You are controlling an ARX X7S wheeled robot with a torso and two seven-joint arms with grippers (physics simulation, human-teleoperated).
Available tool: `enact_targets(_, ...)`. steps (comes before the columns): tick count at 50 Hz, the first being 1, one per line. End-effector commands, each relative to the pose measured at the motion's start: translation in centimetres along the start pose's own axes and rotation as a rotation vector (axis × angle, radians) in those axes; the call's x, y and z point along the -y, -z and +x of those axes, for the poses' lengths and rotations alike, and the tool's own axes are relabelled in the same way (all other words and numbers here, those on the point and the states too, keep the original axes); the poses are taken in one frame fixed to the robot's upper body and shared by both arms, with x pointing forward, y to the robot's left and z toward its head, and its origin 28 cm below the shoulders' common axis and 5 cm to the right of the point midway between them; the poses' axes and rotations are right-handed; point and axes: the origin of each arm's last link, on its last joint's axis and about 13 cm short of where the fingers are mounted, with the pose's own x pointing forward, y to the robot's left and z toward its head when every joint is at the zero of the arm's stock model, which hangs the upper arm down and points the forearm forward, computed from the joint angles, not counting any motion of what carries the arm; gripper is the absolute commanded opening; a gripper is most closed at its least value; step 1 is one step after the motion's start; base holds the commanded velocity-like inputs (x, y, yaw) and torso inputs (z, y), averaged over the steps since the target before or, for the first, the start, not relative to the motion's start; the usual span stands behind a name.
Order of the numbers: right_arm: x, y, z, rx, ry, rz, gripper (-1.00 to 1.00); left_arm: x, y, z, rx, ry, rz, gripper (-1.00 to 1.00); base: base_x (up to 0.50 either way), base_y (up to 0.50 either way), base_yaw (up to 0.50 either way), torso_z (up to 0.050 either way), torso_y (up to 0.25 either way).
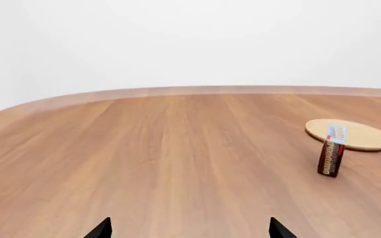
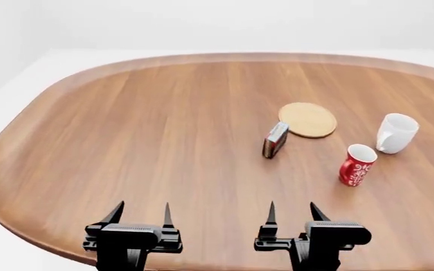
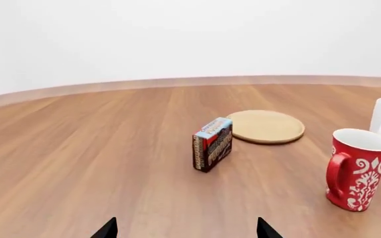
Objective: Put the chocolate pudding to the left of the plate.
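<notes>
Pudding [image 2: 275, 139] upright by plate [image 2: 308, 119], well ahead of R fingers [image 2: 272, 213]

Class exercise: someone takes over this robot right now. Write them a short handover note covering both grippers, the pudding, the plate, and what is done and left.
Left gripper and right gripper: both open, empty, at the table's near edge.
Chocolate pudding: standing on edge, just in front-left of the plate, not gripped.
Red mug and white mug: right of the plate.
Done: nothing visible.
Left: grasp the pudding and set it clearly left of the plate.
</notes>
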Motion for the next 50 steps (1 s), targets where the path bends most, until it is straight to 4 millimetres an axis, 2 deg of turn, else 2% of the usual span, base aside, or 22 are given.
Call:
enact_targets(1, 0.00, -0.02, 0.01, -0.002, -0.001, 0.001, 1.00, 0.01, -0.01, -0.03, 0.004, 0.005, 0.000, 1.00, 0.50, 0.00, 0.00, 0.000, 0.000)
enact_targets(50, 0.02, -0.06, -0.01, -0.001, 0.002, 0.004, 1.00, 0.02, -0.05, -0.14, 0.013, 0.009, -0.002, 1.00, 0.50, 0.00, 0.00, 0.000, 0.000)
